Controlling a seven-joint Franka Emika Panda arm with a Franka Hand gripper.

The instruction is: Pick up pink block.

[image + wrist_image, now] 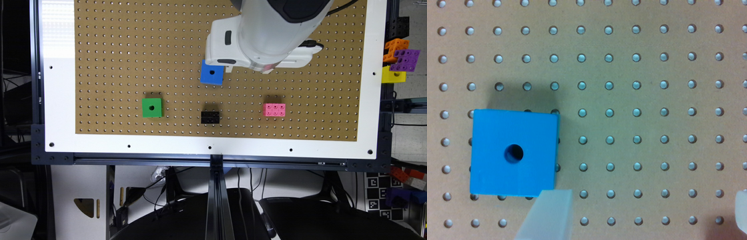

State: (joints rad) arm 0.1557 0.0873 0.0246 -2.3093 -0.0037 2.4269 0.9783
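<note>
Brown perforated pegboard [116, 50] set in a white frame [58, 100], holes in a regular grid.

Small bright pink rectangular plastic brick [274, 109], six round holes in two rows of three, flat on the pegboard toward the edge nearest the exterior view's bottom, right of centre. Free on all sides, nothing touching it.

Black holed plastic brick [210, 117] of like shape, well apart from the pink brick, toward the exterior view's left, slightly closer to that same edge. Green plastic cube [152, 107] with one round centre hole, further left again, roughly in line with the other two.

Blue plastic cube [212, 72] with one centre hole, nearer the board's middle; partly under the white arm housing in the exterior view. In the wrist view, blue cube [513, 153] square-on, hole dark, shadow cast on one side.

White gripper [644, 215] above the pegboard, well apart from the pink brick. Fingers spread wide, one pale translucent fingertip [547, 215] overlapping the blue cube's edge in the wrist view, the other at the frame edge; only bare pegboard between them.

Off the board, at the exterior view's right: orange [393, 48], purple [405, 60] and yellow [393, 76] holed blocks, clustered.
</note>
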